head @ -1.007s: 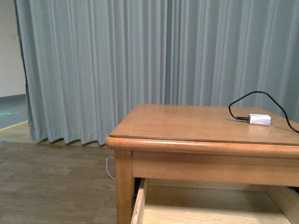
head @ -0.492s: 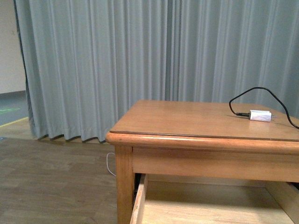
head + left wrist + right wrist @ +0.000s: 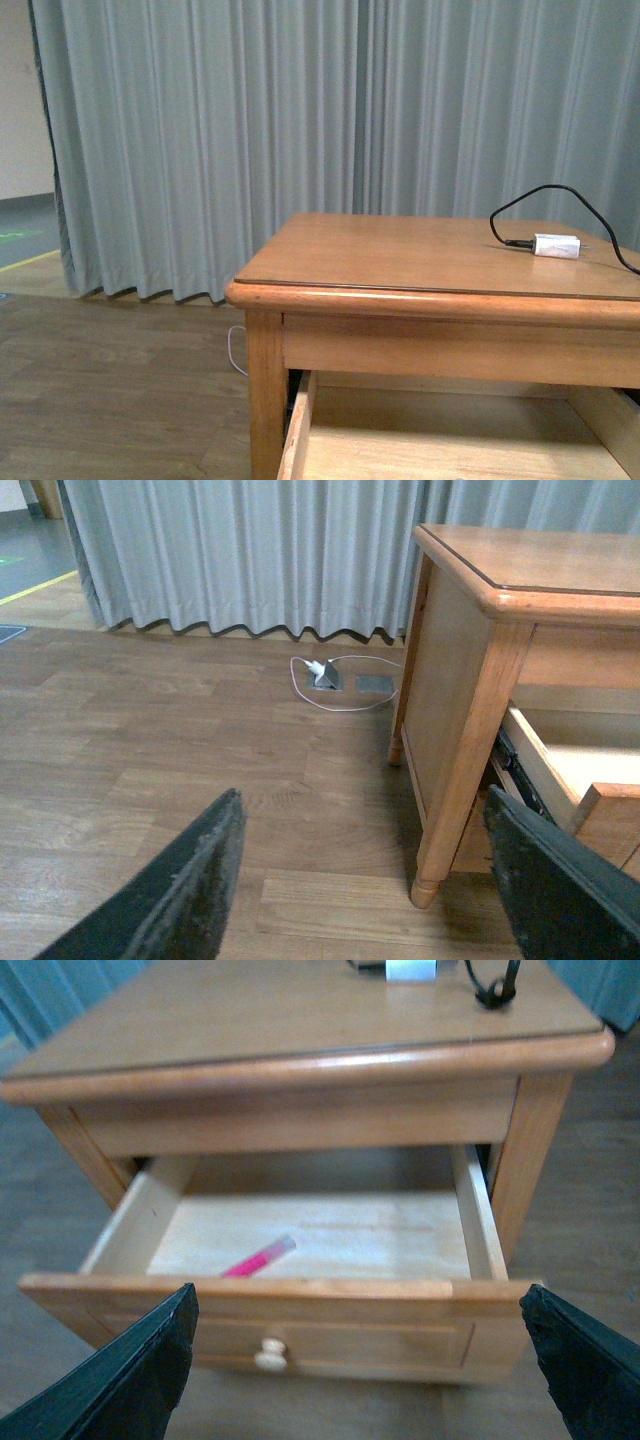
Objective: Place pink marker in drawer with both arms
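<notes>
pink marker [image 3: 259, 1257] inside open drawer [image 3: 300, 1287]; left fingers [image 3: 190, 890], right fingers [image 3: 140, 1375] spread

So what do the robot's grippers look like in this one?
Only the finger ends show, in the wrist views. The left gripper has two matte black, wedge-shaped fingers with a rough, grainy surface. The right gripper looks the same, slightly blurred. No cables or markings visible; the front view shows no arm.

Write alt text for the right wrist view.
A slim bright-pink marker lies flat inside the pulled-out light-brown wooden drawer, on its pale floor near the front. The drawer's small round wooden knob faces the camera, and the black right hand is open wide and empty. A white charger block with a black cable sits on the wooden table.
</notes>
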Tool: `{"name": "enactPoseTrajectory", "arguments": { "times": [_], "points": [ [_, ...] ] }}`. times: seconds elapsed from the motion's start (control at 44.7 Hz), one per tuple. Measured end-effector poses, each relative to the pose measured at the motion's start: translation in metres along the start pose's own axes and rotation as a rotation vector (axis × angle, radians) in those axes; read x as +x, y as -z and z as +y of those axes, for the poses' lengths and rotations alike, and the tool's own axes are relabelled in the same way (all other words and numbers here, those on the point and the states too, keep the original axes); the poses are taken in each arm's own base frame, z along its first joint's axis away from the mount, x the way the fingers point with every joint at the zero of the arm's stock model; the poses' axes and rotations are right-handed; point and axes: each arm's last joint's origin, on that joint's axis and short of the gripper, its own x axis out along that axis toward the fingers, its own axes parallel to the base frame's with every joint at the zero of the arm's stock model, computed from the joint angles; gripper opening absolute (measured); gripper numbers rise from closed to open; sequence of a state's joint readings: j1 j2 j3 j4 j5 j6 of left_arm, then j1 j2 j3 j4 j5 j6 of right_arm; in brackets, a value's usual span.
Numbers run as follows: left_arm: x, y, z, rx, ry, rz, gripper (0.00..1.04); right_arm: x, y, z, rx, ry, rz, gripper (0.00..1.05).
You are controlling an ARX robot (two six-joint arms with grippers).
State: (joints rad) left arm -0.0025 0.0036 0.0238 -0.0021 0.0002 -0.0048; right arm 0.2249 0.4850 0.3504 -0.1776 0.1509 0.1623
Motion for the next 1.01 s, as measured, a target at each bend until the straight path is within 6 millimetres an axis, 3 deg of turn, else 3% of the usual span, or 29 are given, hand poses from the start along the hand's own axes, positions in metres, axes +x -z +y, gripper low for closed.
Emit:
{"name": "enactPoseTrajectory", "arguments": {
  "times": [0.157,0.336,0.492,0.783,1.007],
  "points": [
    [0.0,0.0,0.0,0.0,0.0,0.0,1.0,0.024,0.016,-0.011,-0.096,0.068,0.209,0.96],
    [0.0,0.0,0.0,0.001,0.0,0.0,0.99,0.056,0.034,-0.018,-0.148,0.044,0.376,0.96],
    [0.0,0.0,0.0,0.001,0.0,0.0,0.99,0.096,0.057,-0.024,-0.132,0.054,0.433,0.96],
    [0.0,0.0,0.0,0.001,0.0,0.0,0.99,0.135,0.069,-0.026,-0.07,0.054,0.296,0.96],
    [0.0,0.0,0.0,0.001,0.0,0.0,0.99,0.163,0.066,-0.027,-0.063,0.071,0.21,0.96]
  ]
}}
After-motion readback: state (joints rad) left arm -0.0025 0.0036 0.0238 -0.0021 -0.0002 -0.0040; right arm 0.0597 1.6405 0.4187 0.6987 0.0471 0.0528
